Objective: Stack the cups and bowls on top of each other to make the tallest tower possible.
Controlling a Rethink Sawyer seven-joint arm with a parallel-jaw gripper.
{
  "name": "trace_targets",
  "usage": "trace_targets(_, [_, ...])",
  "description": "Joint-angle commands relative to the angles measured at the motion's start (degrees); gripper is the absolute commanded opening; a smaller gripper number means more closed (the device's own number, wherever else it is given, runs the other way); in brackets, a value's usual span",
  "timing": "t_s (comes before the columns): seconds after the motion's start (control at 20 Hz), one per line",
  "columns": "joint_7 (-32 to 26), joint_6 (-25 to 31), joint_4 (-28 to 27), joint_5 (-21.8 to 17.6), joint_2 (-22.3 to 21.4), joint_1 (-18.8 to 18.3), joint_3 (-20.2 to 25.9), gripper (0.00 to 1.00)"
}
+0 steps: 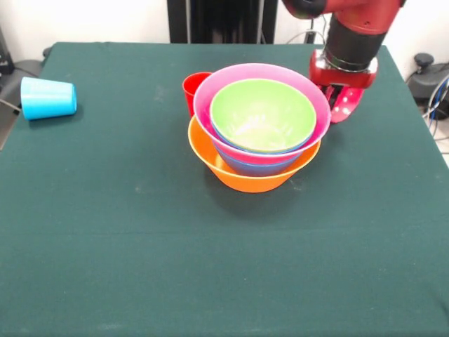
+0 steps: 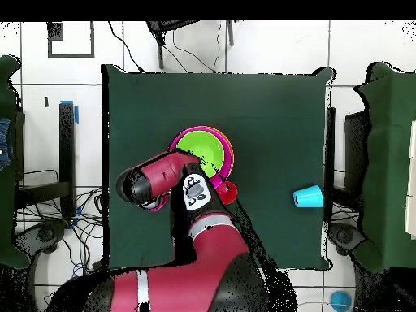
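The tower (image 1: 258,140) stands mid-table: the big orange bowl (image 1: 242,177) is the base, with a blue bowl, the pink bowl (image 1: 261,73) and the lime green bowl (image 1: 263,116) nested in it. From overhead the tower (image 2: 205,151) is partly under the arm. A red cup (image 1: 193,88) stands upright just behind the tower, also seen from overhead (image 2: 227,192). A light blue cup (image 1: 48,98) lies on its side far left, also seen from overhead (image 2: 309,197). My gripper (image 1: 342,98) hangs low beside the tower's right rim, with a glossy red rounded shape at its tip. The lime green cup and purple bowl are hidden.
The dark green table (image 1: 140,246) ends near the gripper at the right edge (image 1: 421,119). The arm (image 2: 162,175) crosses the tower's side from overhead. Cables and chairs lie off the table.
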Motion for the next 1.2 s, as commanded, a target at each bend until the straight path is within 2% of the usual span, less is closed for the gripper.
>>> trace_targets(0.05, [0.9, -11.9, 0.8, -4.7, -1.2, -2.3, -0.5, 0.00])
trace_targets(0.4, [-0.7, -6.1, 6.1, -0.7, -7.3, -1.7, -0.1, 0.00])
trace_targets(0.5, [2.1, -6.5, 7.2, 0.5, -8.4, -0.7, -0.8, 0.00])
trace_targets(0.85, [5.2, -7.9, 4.8, -0.4, -4.5, 2.5, -3.6, 0.00])
trace_targets(0.95, [5.5, -7.3, 4.8, 0.1, -4.6, 3.2, -4.3, 0.00])
trace_targets(1.05, [4.8, -5.5, 5.8, 1.1, -6.5, 3.5, -4.2, 0.00])
trace_targets(1.15, [2.6, -1.2, 8.1, 3.3, -11.4, 3.1, -3.3, 0.00])
trace_targets(1.2, [1.1, 2.8, 9.9, 5.0, -15.7, 3.1, -3.0, 0.00])
